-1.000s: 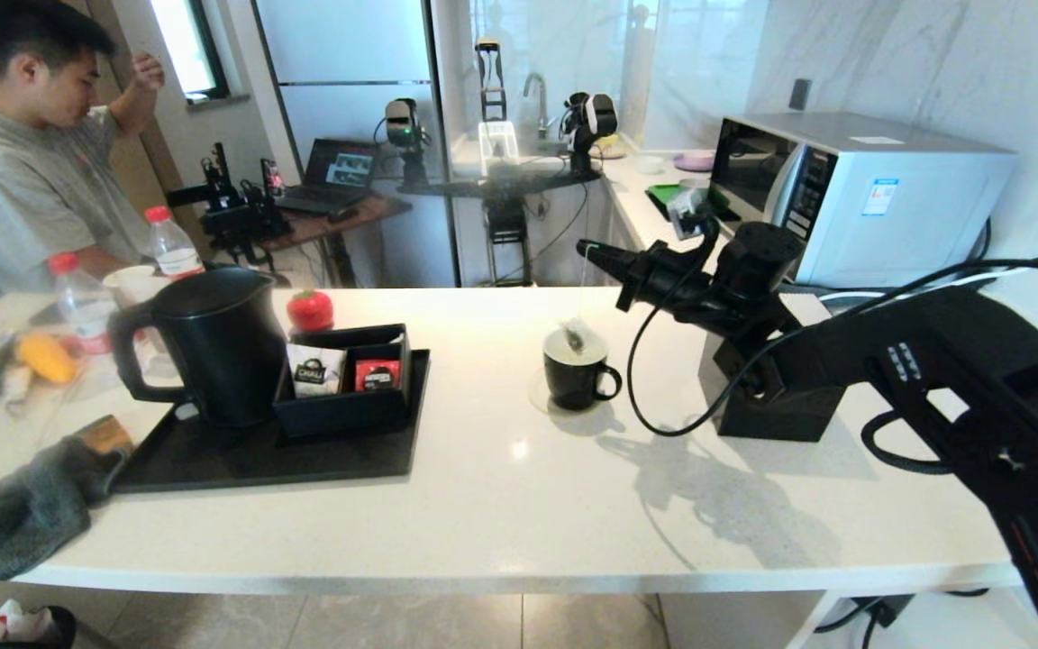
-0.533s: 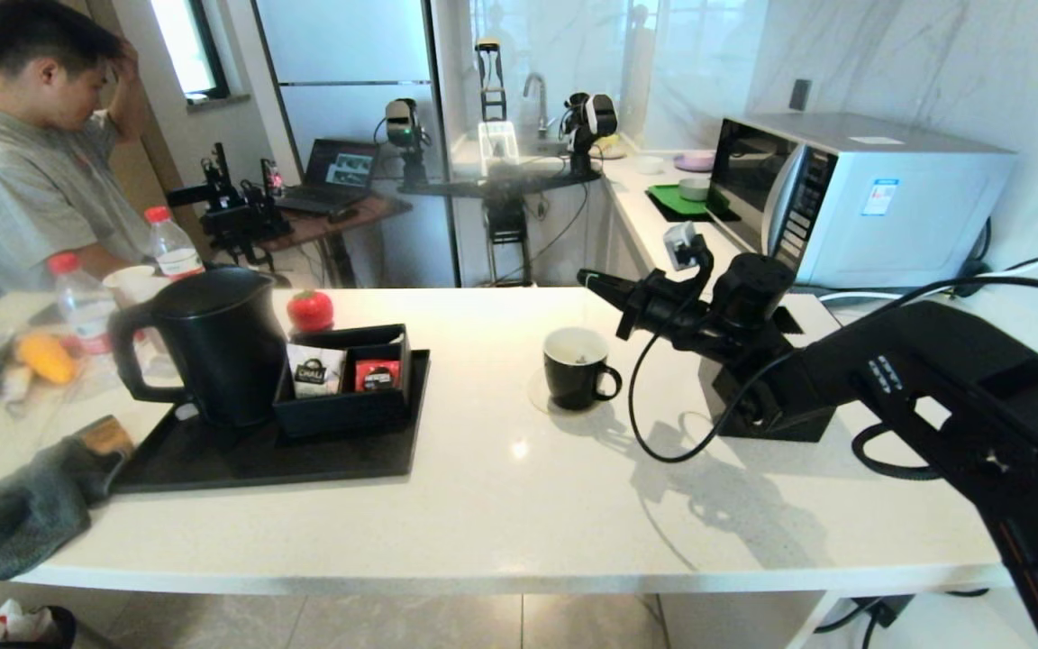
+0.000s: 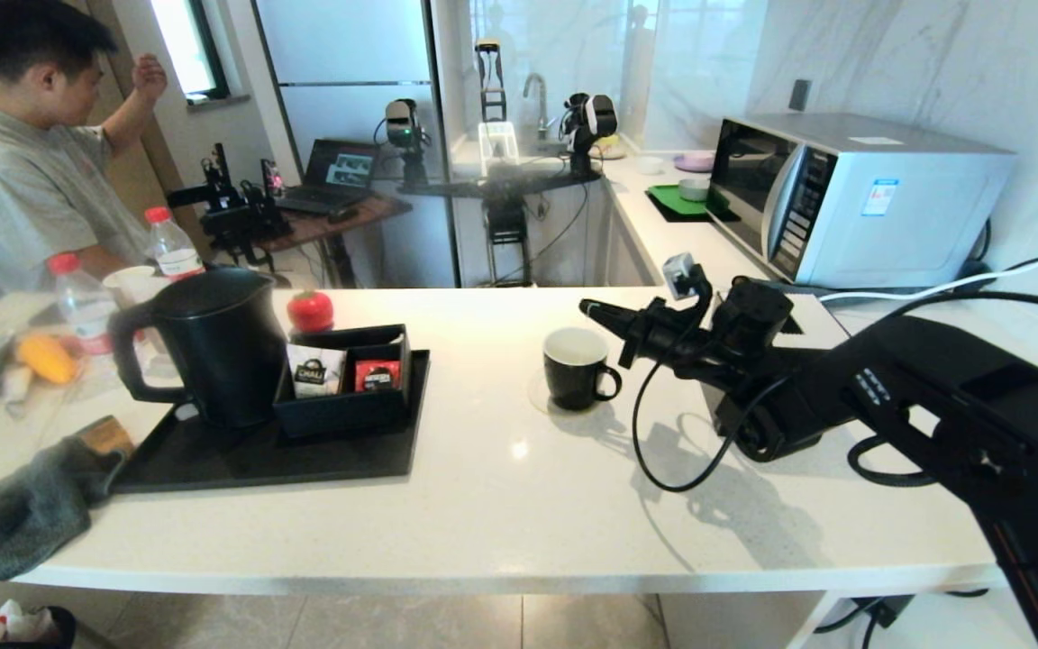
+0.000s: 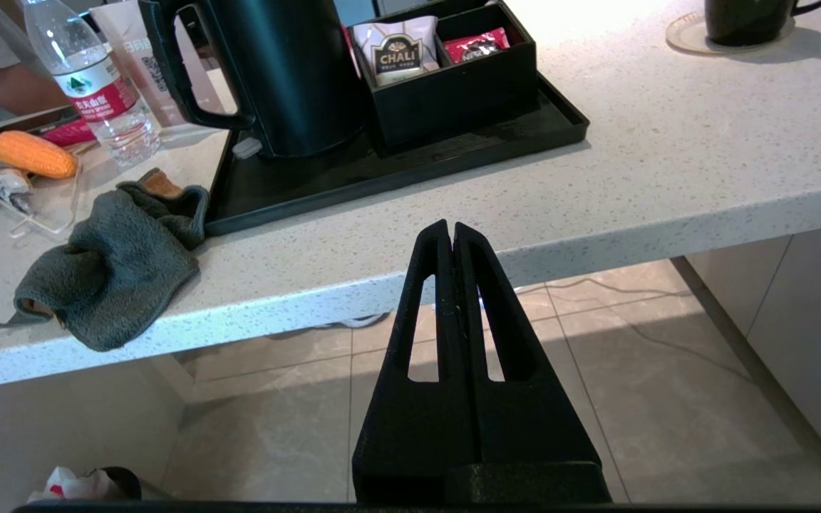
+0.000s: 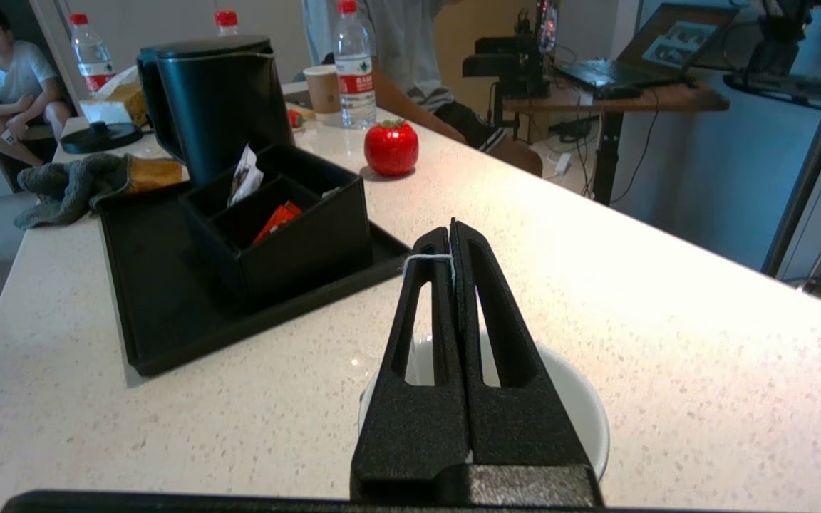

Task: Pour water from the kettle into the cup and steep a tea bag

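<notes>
Right gripper [image 3: 587, 308] hovers just above the cup [image 3: 577, 367], fingers pressed together on the tea bag's white string [image 5: 427, 257]; bag itself hidden below in the cup; kettle [image 3: 213, 345] well off to its left on the tray [image 3: 258, 455]; left gripper [image 4: 451, 229] closed, empty, out past the counter edge [image 4: 596, 239].

We can read "CHALI" in pale letters on a dark badge, printed on the white sachet [image 4: 396, 51] standing in the black box [image 4: 453, 92] on the surface. Beside it, the red sachet [image 4: 478, 44] carries white lettering, but we can't make it out. The water bottle [image 4: 93, 85] wears a red label with white Chinese characters, too small for us to read. The microwave's [image 3: 852, 194] blue sticker stays illegible too.
</notes>
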